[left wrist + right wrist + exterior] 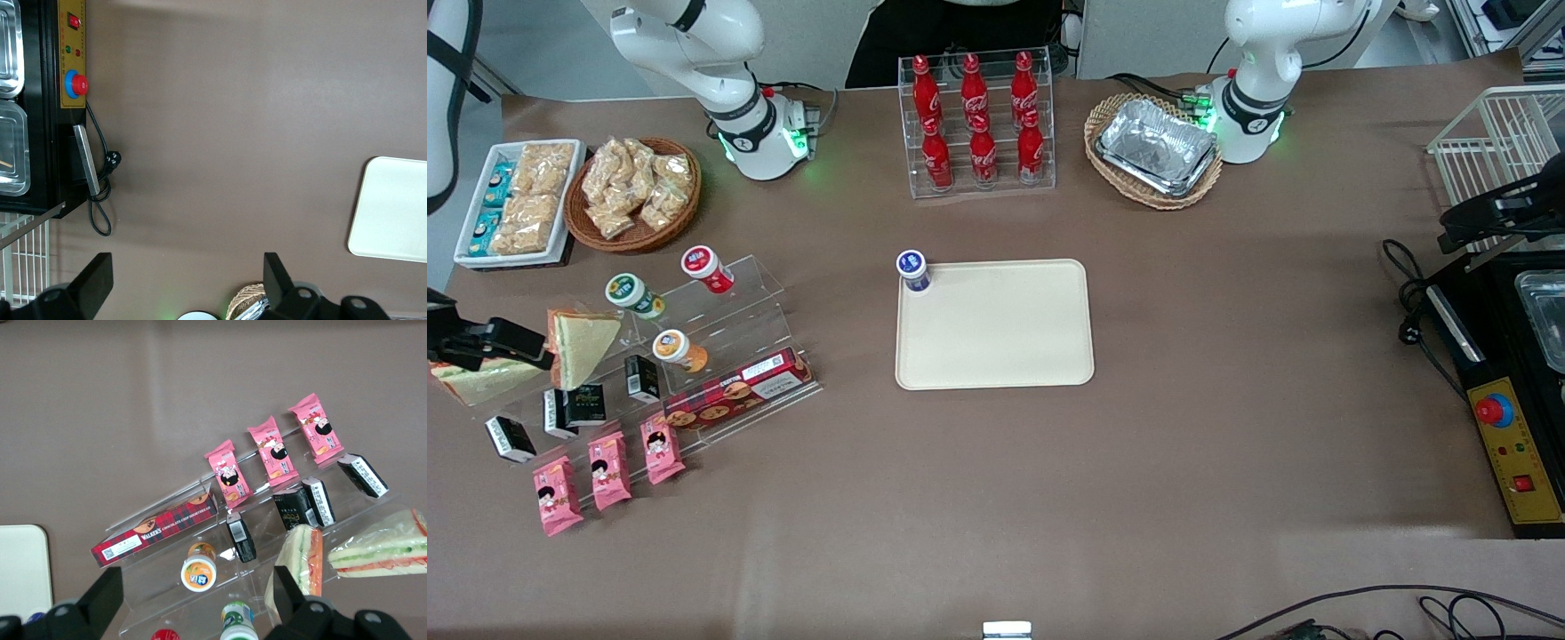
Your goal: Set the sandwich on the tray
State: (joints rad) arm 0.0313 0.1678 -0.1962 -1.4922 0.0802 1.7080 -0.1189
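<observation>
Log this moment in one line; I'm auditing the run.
stage: pre-grasp | gripper: open, above rack, holding nothing | sandwich: on rack, ungrasped | tray: no sandwich yet

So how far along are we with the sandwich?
Nothing done yet: the tray has only a blue-capped cup at its corner. In hand: the open end effector hovers empty above the snack shelf. Left: grasp the sandwich on that shelf, carry it to the tray, release.

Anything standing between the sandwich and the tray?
Yes: the other wedge and the clear rack of cups lie between sandwich and tray. A blue-lidded cup sits on a tray corner. The open gripper hovers above the rack.
</observation>
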